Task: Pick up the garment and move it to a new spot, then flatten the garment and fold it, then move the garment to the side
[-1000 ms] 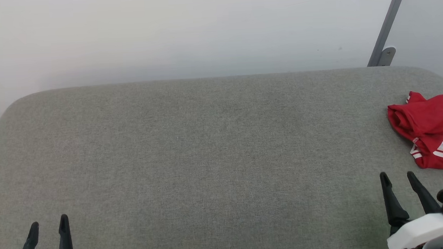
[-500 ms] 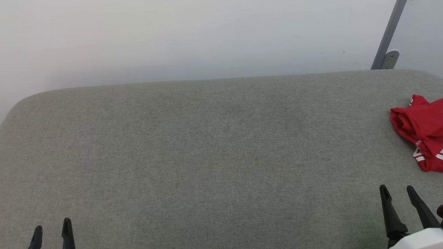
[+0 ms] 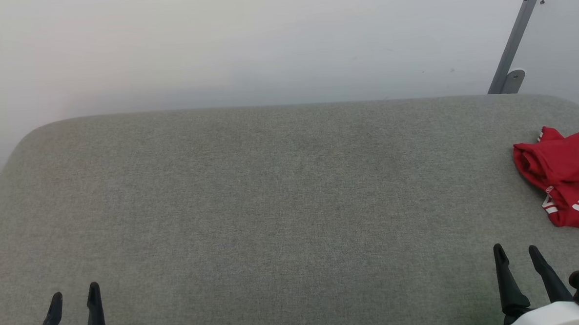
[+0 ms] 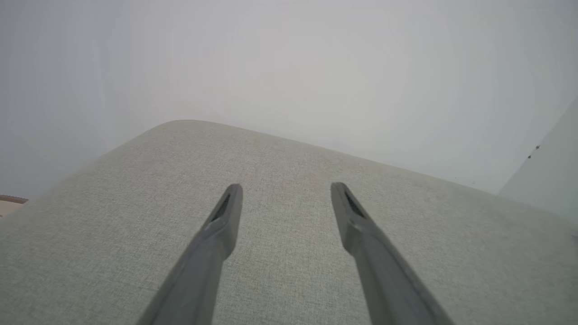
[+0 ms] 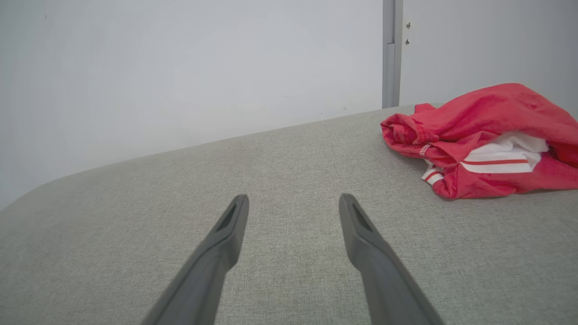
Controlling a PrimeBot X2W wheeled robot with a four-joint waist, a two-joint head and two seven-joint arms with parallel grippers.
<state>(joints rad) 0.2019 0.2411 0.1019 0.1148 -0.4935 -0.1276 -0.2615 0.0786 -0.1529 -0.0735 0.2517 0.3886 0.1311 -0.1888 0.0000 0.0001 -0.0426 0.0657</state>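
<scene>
Garment [image 3: 563, 170], a small red jersey shirt with white sleeves and striped trim, is in neither set of jaws: the left gripper [image 3: 75, 289] and right gripper [image 3: 515, 247] stand spread wide, empty, at the near edge. It lies bunched at the right end of the grey cloth-covered table [image 3: 271, 192], apart from the right gripper. Likely light and limp; its raised red fold suits pinching. A slanted grey metal post [image 3: 514, 35] stands beyond; nothing bars the way.
</scene>
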